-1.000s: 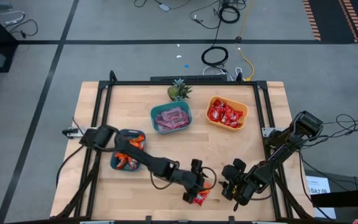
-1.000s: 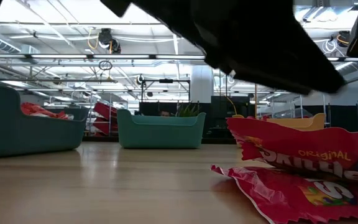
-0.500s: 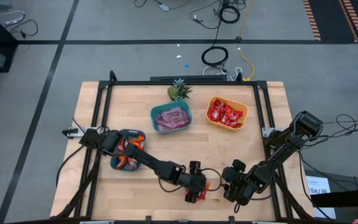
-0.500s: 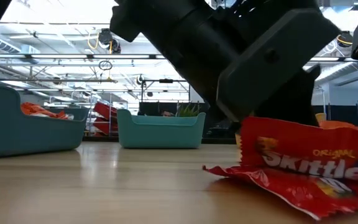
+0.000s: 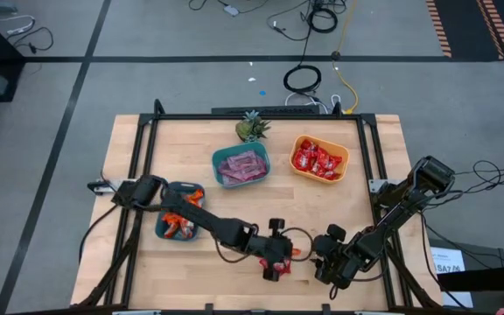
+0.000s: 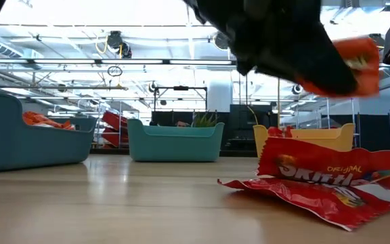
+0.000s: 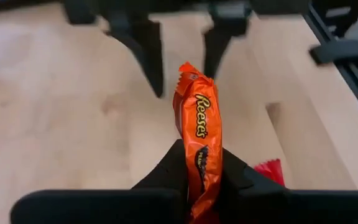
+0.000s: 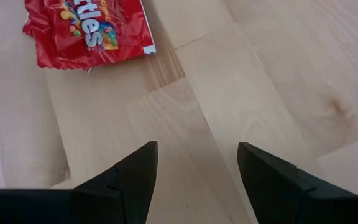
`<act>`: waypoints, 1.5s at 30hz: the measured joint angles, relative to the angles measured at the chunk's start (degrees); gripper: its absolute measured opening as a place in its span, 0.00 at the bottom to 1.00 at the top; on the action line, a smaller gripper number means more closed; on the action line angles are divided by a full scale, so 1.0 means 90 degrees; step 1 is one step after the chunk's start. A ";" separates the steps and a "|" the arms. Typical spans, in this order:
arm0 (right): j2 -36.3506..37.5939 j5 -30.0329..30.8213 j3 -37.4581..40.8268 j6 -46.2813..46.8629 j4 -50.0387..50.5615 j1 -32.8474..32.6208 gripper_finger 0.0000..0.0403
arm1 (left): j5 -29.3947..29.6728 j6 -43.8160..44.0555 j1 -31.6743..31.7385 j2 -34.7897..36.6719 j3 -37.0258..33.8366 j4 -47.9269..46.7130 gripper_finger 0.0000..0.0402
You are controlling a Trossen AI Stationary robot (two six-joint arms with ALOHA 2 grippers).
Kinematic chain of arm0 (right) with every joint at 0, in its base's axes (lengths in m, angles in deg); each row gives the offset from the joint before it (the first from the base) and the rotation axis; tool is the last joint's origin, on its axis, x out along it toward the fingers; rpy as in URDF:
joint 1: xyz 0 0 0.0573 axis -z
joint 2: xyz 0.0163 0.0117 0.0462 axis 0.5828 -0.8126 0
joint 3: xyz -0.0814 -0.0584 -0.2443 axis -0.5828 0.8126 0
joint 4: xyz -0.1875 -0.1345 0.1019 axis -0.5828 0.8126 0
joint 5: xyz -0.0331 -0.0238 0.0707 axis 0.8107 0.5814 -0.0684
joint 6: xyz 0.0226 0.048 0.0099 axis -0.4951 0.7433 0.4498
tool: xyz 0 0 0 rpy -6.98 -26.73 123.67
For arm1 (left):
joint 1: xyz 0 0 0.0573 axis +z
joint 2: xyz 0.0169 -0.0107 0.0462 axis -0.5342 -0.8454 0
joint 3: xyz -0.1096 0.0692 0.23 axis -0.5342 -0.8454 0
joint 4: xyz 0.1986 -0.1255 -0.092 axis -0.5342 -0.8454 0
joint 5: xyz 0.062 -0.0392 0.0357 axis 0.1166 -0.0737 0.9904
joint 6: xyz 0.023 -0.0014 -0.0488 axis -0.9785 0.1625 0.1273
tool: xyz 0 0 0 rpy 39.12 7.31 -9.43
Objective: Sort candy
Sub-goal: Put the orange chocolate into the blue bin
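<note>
My left gripper [image 7: 201, 160] is shut on an orange candy packet [image 7: 197, 118] and holds it above the table near the front edge, in the middle [image 5: 292, 254]. Two red candy packets [image 6: 330, 179] lie flat on the wood just below it [image 5: 274, 273]. My right gripper [image 8: 197, 155] stands open a little to the right [image 5: 325, 251], pointing down at bare wood, with one red packet [image 8: 86, 31] ahead of it. My left gripper pinches the orange packet between its two fingers, at the packet's nearer end [image 7: 202, 163]. The fingers slant down from the table's left, and the packet lies along them. Its free end [image 6: 351, 62] sticks out past the fingertips, lifted clear of the table.
At the back stand a teal bowl [image 5: 241, 166] of pink candy, an orange bowl [image 5: 319, 158] of red candy and a small pineapple-like plant [image 5: 252, 128]. A blue bowl [image 5: 178, 213] with orange candy sits at the left, under my left arm. A black frame [image 5: 367, 149] borders the table.
My left gripper dropped onto the packets near the front edge, shut on the orange one, then rose with it. The orange packet is now lifted clear, while the red packets stay on the table, slightly shifted.
</note>
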 joint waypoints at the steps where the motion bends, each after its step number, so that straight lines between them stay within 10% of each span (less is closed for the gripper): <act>1: 0.0000 -0.0001 0.0000 -0.0003 0.0009 -0.0004 0.53 | 0.0046 0.0000 0.0018 0.0104 -0.0005 -0.0051 0.10; 14: 0.0000 0.0038 0.0000 -0.0045 0.0058 -0.0128 0.53 | 0.1277 0.1064 0.0210 0.2867 -0.0669 -0.2431 0.11; 30: 0.0000 0.0166 0.0000 -0.0164 0.0124 -0.0111 0.53 | 0.2773 0.5143 -0.0896 0.8305 -0.6016 -0.2846 0.12; 45: 0.0000 0.0537 0.0000 0.0766 0.0073 -0.0104 0.53 | 0.2529 0.6268 -0.1077 0.9081 -0.6649 -0.5251 0.12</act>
